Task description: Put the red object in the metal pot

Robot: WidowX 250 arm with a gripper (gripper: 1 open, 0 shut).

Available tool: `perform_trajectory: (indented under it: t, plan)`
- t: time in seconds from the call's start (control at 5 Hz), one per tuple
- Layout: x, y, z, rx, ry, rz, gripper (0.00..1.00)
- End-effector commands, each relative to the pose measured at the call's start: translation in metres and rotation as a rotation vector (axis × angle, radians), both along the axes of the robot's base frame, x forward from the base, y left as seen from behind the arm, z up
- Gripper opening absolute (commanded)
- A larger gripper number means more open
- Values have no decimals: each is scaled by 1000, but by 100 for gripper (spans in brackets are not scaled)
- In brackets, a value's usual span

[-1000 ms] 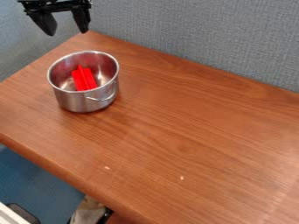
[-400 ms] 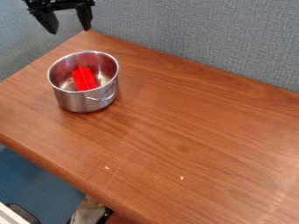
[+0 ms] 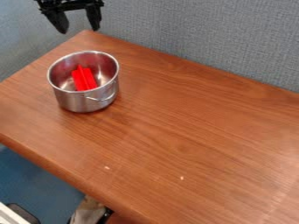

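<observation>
The shiny metal pot (image 3: 84,82) stands on the left part of the wooden table, its small handle facing the front. Inside it lies the red object (image 3: 84,78), a ridged red stick resting on the pot's bottom. My gripper (image 3: 76,21) hangs at the top left of the view, above and behind the pot, well clear of it. Its two black fingers are spread apart, open, with nothing between them.
The brown wooden table (image 3: 176,122) runs diagonally, with its front edge at the lower left and a drop to the floor beyond it. A grey-blue wall (image 3: 211,35) stands behind the table's far edge.
The gripper has drifted a little to the right and slightly up, still open. The pot and the red object have not moved.
</observation>
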State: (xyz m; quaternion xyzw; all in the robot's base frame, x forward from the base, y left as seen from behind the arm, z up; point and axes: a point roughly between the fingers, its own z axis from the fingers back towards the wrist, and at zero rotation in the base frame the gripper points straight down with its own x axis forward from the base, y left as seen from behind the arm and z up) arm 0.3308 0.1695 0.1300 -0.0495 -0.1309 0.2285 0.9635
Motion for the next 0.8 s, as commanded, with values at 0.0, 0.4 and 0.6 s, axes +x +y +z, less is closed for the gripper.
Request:
perform_trajectory:
  t: [0.0,0.4,0.6]
  plan:
    - [4,-1,23,27,-49,-2,100]
    - [-8,-19,41,65,-49,-37,0]
    - [-19,-34,52,106,-45,-78,100]
